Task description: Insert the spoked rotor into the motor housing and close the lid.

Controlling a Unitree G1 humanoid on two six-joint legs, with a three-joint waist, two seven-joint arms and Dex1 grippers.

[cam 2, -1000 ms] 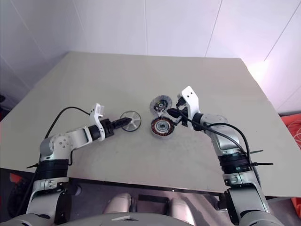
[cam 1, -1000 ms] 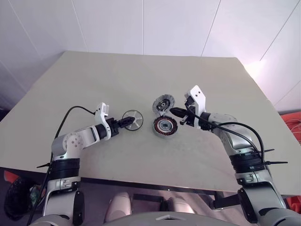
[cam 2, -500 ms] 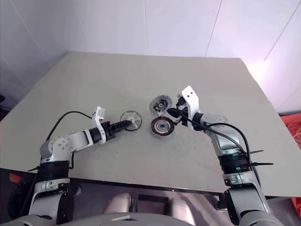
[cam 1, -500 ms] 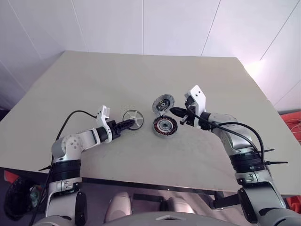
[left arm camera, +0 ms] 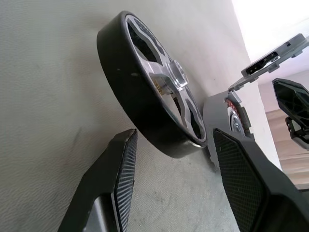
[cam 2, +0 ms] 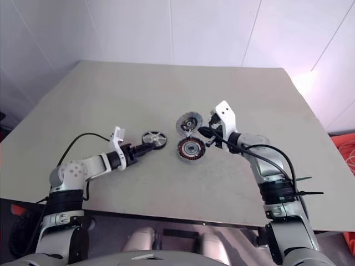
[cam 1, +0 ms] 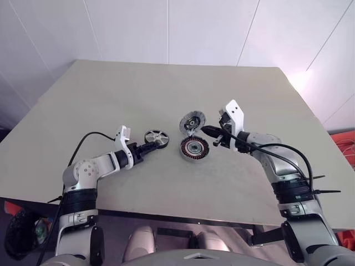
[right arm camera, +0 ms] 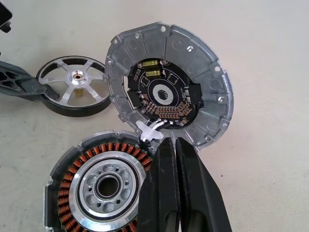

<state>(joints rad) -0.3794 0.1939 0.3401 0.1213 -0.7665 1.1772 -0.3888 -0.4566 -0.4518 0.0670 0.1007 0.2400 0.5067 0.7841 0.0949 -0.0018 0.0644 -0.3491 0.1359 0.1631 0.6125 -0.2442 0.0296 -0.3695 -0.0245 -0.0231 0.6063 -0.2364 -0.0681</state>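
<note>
The spoked rotor [cam 1: 157, 138], a small silver wheel, rests on the table left of the motor housing [cam 1: 194, 148], a dark puck with copper windings. My left gripper [cam 1: 147, 146] is part open at the rotor's near rim; in the left wrist view its fingers [left arm camera: 118, 174] flank the rotor [left arm camera: 159, 92]. The lid [cam 1: 192, 121] stands open, joined to the housing's far edge. My right gripper [cam 1: 204, 131] is shut, its tips at that joint; the right wrist view shows the gripper [right arm camera: 167, 145], lid [right arm camera: 193, 58], housing [right arm camera: 106, 186] and rotor [right arm camera: 75, 87].
Everything sits mid-way across a beige table [cam 1: 166, 88] with bare surface all round. White wall panels stand behind it. The table's front edge [cam 1: 166, 213] runs just below both arms. Black cables loop off each forearm.
My left fingers have closed in on the rotor's rim. The rotor, round before, now shows as a flatter oval. The right arm, housing and lid have not moved.
</note>
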